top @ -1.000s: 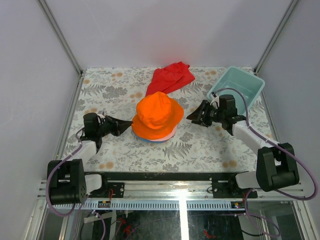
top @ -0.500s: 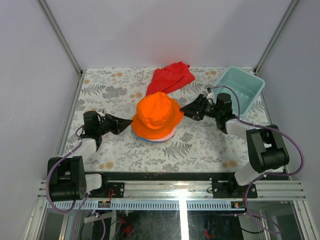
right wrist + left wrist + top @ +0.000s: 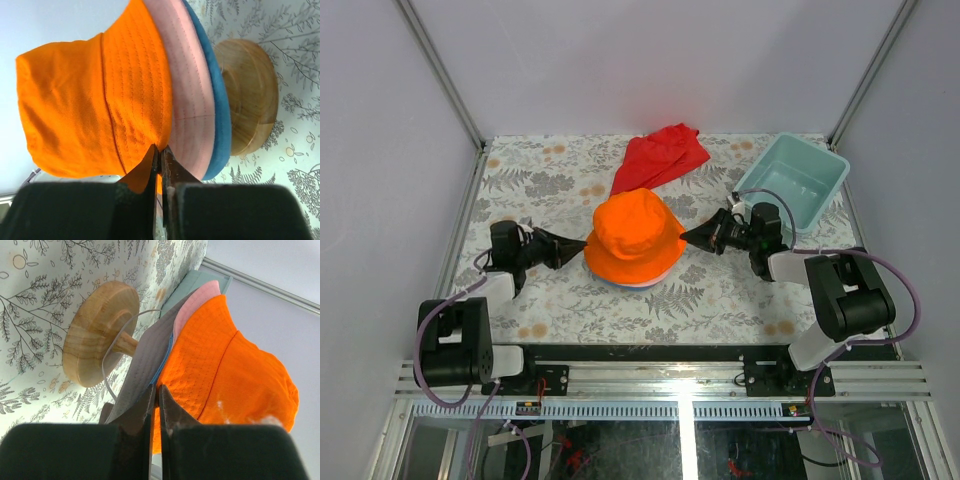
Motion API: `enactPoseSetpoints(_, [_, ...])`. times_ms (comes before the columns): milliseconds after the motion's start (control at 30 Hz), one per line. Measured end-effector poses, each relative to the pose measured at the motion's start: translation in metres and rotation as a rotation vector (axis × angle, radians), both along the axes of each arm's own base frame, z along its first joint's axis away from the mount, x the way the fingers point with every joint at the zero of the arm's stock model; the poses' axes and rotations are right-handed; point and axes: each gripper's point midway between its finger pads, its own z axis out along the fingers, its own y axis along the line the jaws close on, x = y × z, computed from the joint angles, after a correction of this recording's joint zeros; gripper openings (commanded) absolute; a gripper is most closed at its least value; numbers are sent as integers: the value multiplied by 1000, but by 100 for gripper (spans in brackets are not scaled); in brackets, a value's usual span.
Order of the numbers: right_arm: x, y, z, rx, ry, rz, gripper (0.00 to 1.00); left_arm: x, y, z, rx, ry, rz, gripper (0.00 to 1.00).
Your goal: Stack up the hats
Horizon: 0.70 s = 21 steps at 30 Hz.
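The orange hat (image 3: 635, 235) sits on top of the pile, crown up, with the pink hat (image 3: 187, 85) directly under it, then the blue hat (image 3: 220, 100) and the grey hat (image 3: 145, 360), all four nested over the wooden stand (image 3: 97, 332), whose round base rests on the floral table (image 3: 720, 290) beneath the drooping brims. Seen from above, only the orange one and a thin pale rim below it show, so the stand is hidden there. The left gripper (image 3: 156, 390) comes in low on the left of the stand, its fingers pressed together, tips right at the edge where the grey brim and the orange brim meet; I cannot tell whether any fabric is caught between them. The right gripper (image 3: 160, 148) reaches in from the right of the stand, fingers drawn tight together on the edge of the orange brim, with a sliver of orange showing between them, just beside the pink brim. Both arms lie low and stretched towards the stand from opposite sides. Behind the stand a red cloth (image 3: 660, 155) lies crumpled on the table, and behind and to the right of the stand is a teal tub (image 3: 800, 170), well apart from the hats
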Motion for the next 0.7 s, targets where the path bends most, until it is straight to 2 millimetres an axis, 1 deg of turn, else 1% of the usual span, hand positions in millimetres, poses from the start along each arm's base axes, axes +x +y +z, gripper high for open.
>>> enactPoseSetpoints(267, [-6, -3, -20, -92, -19, 26, 0, 1, -1, -13, 0, 2, -39, 0])
enactPoseSetpoints(633, [-4, -5, -30, -262, -116, 73, 0, 2, 1, -27, 14, -12, -78, 0])
enactPoseSetpoints(667, [-4, -5, -32, -281, -120, 71, 1, 2, 2, -32, 27, -2, -71, 0])
enactPoseSetpoints(700, [-7, -7, -39, -305, -104, 76, 3, 2, 5, -40, 34, 21, -59, 0])
